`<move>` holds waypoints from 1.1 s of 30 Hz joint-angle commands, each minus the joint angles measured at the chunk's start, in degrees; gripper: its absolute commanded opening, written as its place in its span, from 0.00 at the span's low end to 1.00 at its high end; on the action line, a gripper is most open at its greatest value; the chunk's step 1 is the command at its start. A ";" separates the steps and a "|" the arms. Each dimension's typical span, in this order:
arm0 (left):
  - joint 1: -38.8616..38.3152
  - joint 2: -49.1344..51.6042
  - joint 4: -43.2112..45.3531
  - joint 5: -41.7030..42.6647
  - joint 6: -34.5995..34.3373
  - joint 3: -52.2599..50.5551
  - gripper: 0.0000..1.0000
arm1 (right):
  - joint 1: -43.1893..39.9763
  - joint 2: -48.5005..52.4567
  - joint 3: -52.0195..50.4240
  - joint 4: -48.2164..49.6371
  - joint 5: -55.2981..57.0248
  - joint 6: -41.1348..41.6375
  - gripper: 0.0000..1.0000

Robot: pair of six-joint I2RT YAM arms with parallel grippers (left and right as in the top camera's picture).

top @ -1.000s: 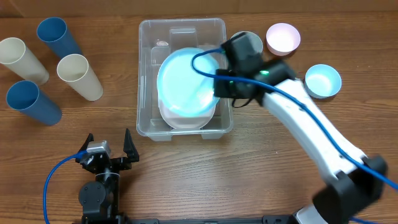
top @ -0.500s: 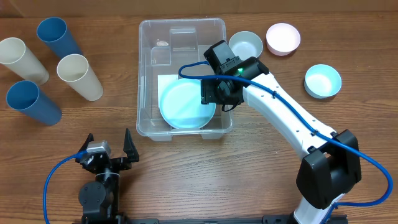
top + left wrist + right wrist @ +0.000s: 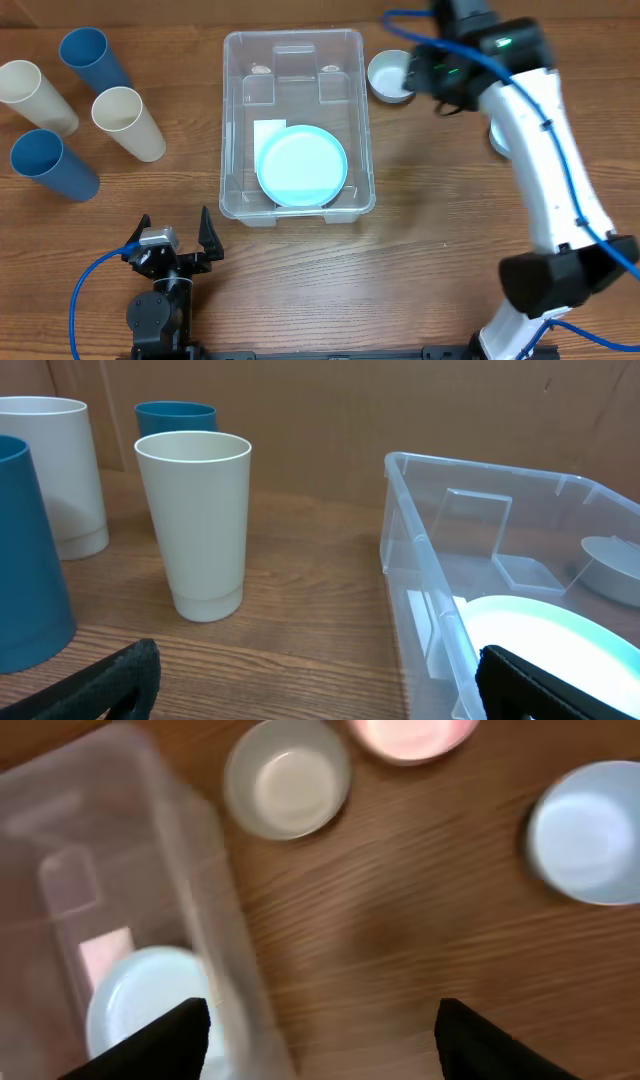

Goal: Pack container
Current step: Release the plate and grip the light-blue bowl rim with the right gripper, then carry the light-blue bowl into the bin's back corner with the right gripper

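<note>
The container (image 3: pixel 292 35) is a large clear bin at the table's middle, also visible in the left wrist view (image 3: pixel 480 468) and the right wrist view (image 3: pixel 120 840). A light blue plate (image 3: pixel 302 166) lies flat in its near half beside a white label, and shows in both wrist views (image 3: pixel 540 635) (image 3: pixel 140 995). My right gripper (image 3: pixel 420 78) hangs high, just right of the bin's far corner, beside a white bowl (image 3: pixel 386 76). Its jaws (image 3: pixel 320 1040) stand open over bare wood, holding nothing. My left gripper (image 3: pixel 172 238) rests open at the front left, empty (image 3: pixel 320 685).
A white bowl (image 3: pixel 287 778), a pink bowl (image 3: pixel 412 735) and a light blue bowl (image 3: pixel 590 830) sit right of the bin; my right arm hides the last two from overhead. Two blue cups (image 3: pixel 92 58) (image 3: pixel 52 163) and two cream cups (image 3: pixel 35 95) (image 3: pixel 128 122) stand at the left.
My right gripper opened and let go of the plate, which now lies flat in the bin. The arm then rose and swung back and right towards the bowls. The left arm stayed still.
</note>
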 commanded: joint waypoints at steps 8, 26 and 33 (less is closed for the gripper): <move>0.24 -0.44 0.07 0.83 1.01 -0.20 1.00 | -28.26 12.13 -1.33 -2.40 -3.28 2.12 0.76; 0.24 -0.46 0.07 0.83 1.01 -0.20 1.00 | -31.63 24.17 -9.29 2.47 -3.21 3.43 0.50; 0.24 -0.46 0.07 0.83 1.03 -0.20 1.00 | -31.63 24.15 -13.73 6.08 -3.21 3.63 0.20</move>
